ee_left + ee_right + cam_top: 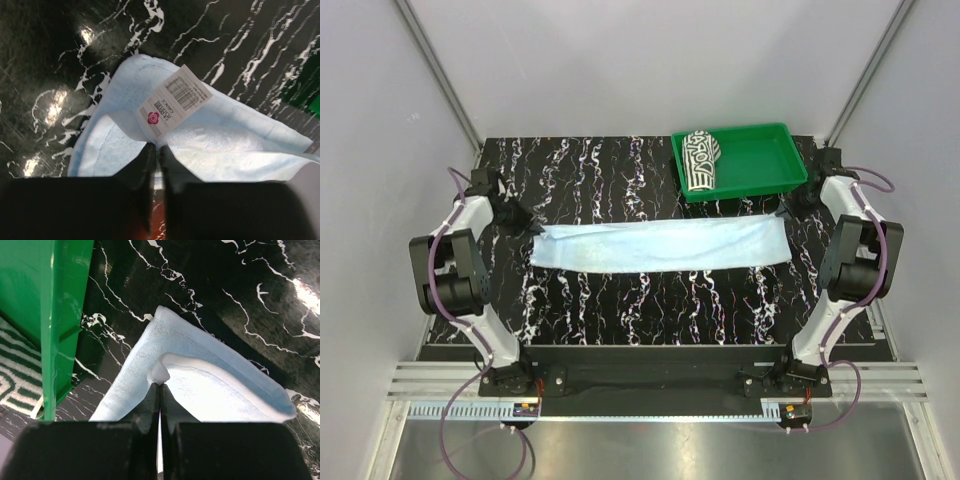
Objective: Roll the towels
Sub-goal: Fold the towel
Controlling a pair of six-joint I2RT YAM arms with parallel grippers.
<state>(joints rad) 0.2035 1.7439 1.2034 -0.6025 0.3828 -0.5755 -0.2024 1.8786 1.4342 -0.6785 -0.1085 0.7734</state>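
The pale blue towel (pixel 660 245) lies folded into a long band across the middle of the table. My left gripper (pixel 532 228) is shut on its left end, pinching the cloth (pixel 215 145) beside a white barcode label (pixel 174 100). My right gripper (pixel 782 210) is shut on its right end, with a small bunch of cloth (pixel 161 372) squeezed at the fingertips and the towel's corner (pixel 210 385) lifted. The green-and-white striped towel (pixel 700 160) lies rolled in the green tray (pixel 760 160); a part of it also shows in the right wrist view (pixel 15 360).
The green tray's wall (pixel 65 315) stands close to the left of my right gripper. The table (pixel 620 300) is black marble-patterned, with white walls around it. Both arm bases sit at the near edge.
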